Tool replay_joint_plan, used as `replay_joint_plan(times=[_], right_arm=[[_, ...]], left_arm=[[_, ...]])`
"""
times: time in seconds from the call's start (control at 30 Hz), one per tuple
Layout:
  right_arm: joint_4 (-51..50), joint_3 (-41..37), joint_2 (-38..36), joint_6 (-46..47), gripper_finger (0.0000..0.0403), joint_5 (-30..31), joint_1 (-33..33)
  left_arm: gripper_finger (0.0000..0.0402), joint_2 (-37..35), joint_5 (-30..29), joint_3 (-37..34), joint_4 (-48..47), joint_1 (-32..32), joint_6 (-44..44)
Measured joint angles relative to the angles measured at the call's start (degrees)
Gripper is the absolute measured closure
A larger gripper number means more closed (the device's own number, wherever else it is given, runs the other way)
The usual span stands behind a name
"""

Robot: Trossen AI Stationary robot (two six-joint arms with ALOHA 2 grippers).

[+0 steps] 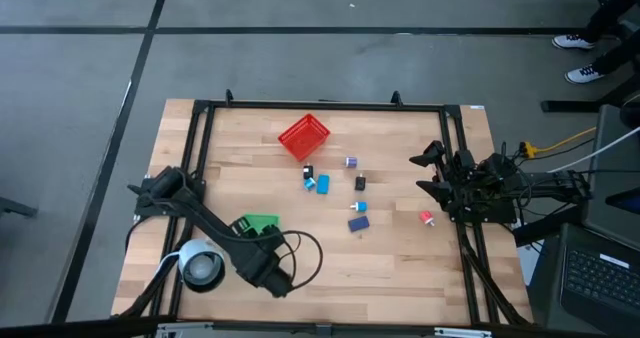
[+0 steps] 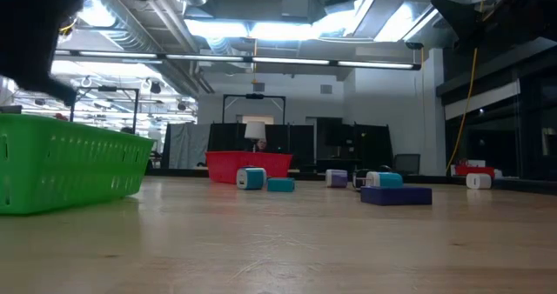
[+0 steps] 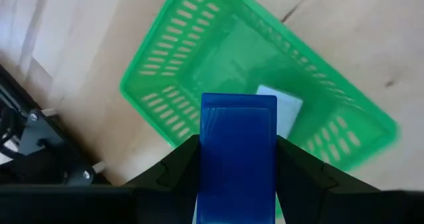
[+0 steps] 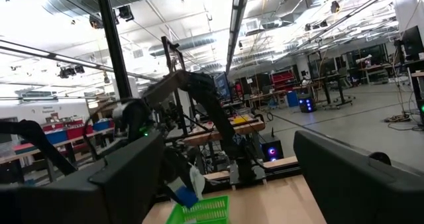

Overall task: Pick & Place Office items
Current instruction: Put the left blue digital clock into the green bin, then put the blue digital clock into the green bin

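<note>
Red mesh basket (image 1: 303, 137) near table's far edge; green tray (image 1: 259, 223) near front-left; wooden table (image 1: 400, 258).

1 blue block (image 3: 238, 154) hangs above the green tray; 7 office items (image 1: 322, 184) dot mid-table.

A solid royal-blue block (image 3: 238, 158) sits between the black fingers (image 3: 171, 174) of the left gripper (image 3: 238, 177) above a bright green slotted tray (image 3: 165, 71), while a red mesh basket (image 1: 303, 136), blue pieces (image 1: 322, 184) and a pink-red bit (image 1: 426, 217) dot the pale woodgrain counter (image 1: 400, 258)
</note>
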Motion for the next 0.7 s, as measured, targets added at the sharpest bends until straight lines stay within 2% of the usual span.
replay_joint_plan(times=[0.2,0.37,0.7], right_arm=[[0.0,0.0,0.0,0.0,0.0058,0.0,0.0],[0.0,0.0,0.0,-0.2,0.0058,0.0,0.0],[-0.2,0.0,0.0,-0.2,0.0058,0.0,0.0]], left_arm=[[0.025,0.0,1.3,-6.3,8.1,1.6,2.3],[0.0248,0.0,1.4,-8.9,8.4,2.0,2.1],[0.0187,0.0,-0.3,-9.0,8.6,1.9,-0.3]])
